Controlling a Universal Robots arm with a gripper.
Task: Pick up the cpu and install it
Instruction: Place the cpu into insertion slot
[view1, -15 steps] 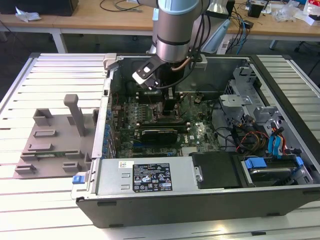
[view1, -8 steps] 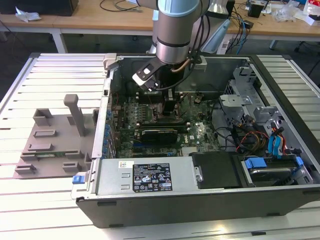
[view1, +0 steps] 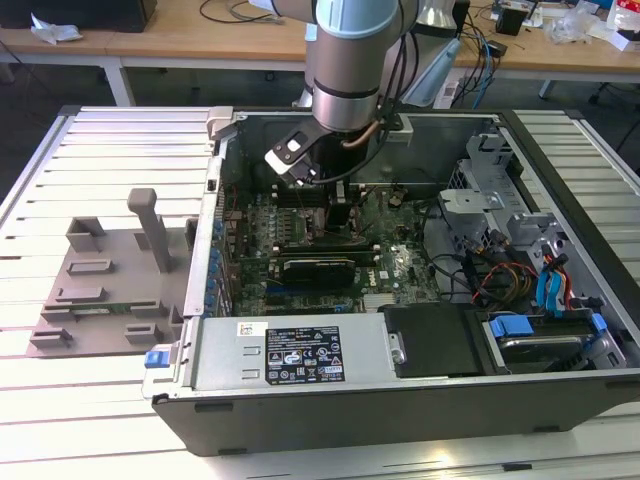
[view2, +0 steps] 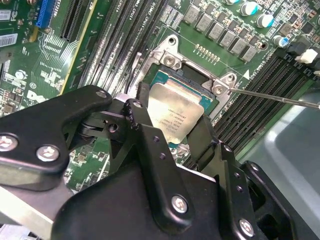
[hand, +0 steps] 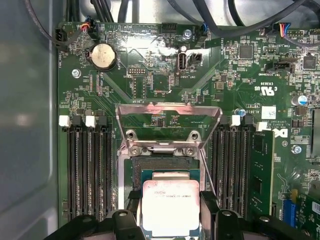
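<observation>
The cpu (view2: 175, 112) (hand: 171, 207) is a flat square chip with a pale silver top. My gripper (view2: 172, 122) (hand: 171, 210) is shut on it, one black finger pressing each of two opposite edges. In both wrist views the chip hangs just over the open socket (hand: 167, 172) (view2: 172, 60) on the green motherboard, partly covering it and slightly tilted. The socket's metal load plate (hand: 167, 117) is flipped up and its thin lever (view2: 280, 97) stands free. In the exterior view my gripper (view1: 335, 205) reaches down into the open computer case.
Memory slots (hand: 90, 170) flank the socket, with an upright green module (hand: 260, 170) on one side. A long black expansion card (view1: 320, 268), the power supply (view1: 300, 350) and a drive cage (view1: 500, 190) crowd the case. A grey fixture (view1: 110, 290) lies at the exterior view's left.
</observation>
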